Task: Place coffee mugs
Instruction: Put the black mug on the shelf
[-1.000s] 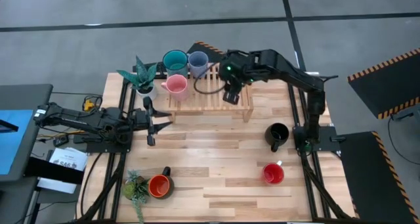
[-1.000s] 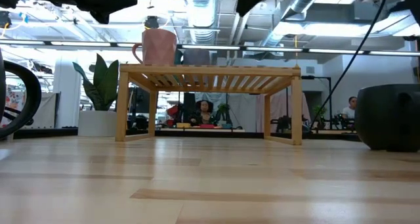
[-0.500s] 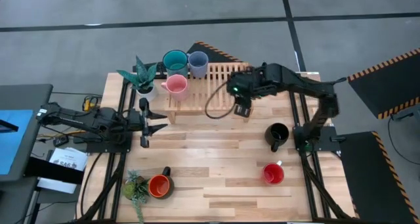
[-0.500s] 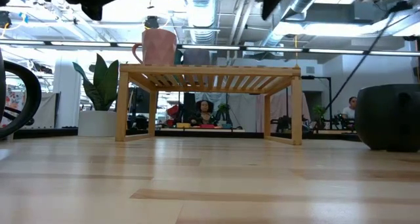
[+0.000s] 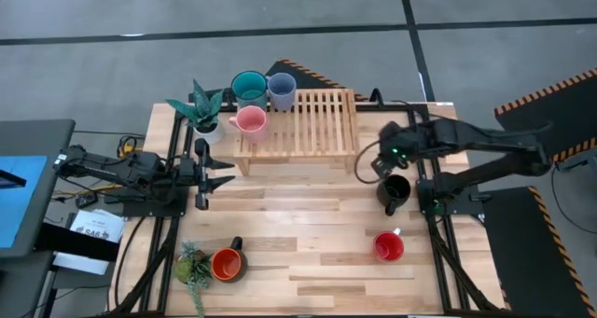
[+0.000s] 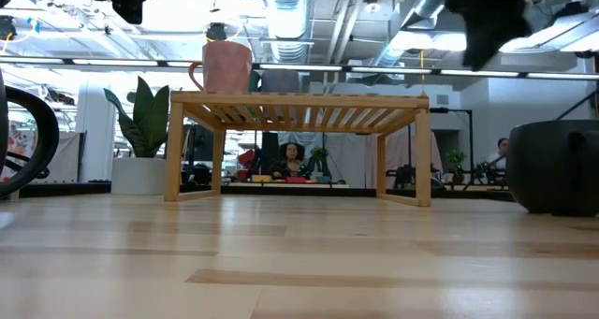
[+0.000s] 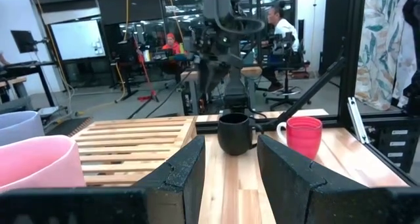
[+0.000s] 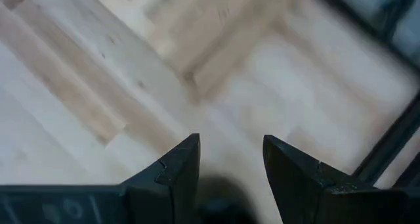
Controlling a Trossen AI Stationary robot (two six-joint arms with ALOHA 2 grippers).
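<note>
Pink [image 5: 250, 120], teal [image 5: 248, 87] and grey-blue [image 5: 281, 89] coffee mugs stand at the left end of the wooden slatted rack [image 5: 308, 122]. On the table stand a black mug [image 5: 395, 191], a red mug [image 5: 388, 247] and an orange mug [image 5: 227, 264]. My right gripper [image 5: 375, 163] hangs open off the rack's right end, just beyond the black mug, pointing steeply down; its own view [image 8: 230, 152] shows the black mug, blurred, low between the fingers. My left gripper [image 5: 229, 172] waits open at the table's left, pointing level at the black mug [image 7: 235, 133] and red mug [image 7: 304, 136].
A potted plant [image 5: 203, 111] stands left of the rack and another [image 5: 193, 265] beside the orange mug. Bare wood lies in the table's middle [image 5: 308, 215]. In the low view the rack [image 6: 299, 104] stands on legs, open underneath.
My right gripper has swung from above the rack toward the table's right and near edges, sinking and rolling about its own axis, and now hangs by the black mug, still open. My left gripper has drawn back slightly toward the left edge. No mug has moved.
</note>
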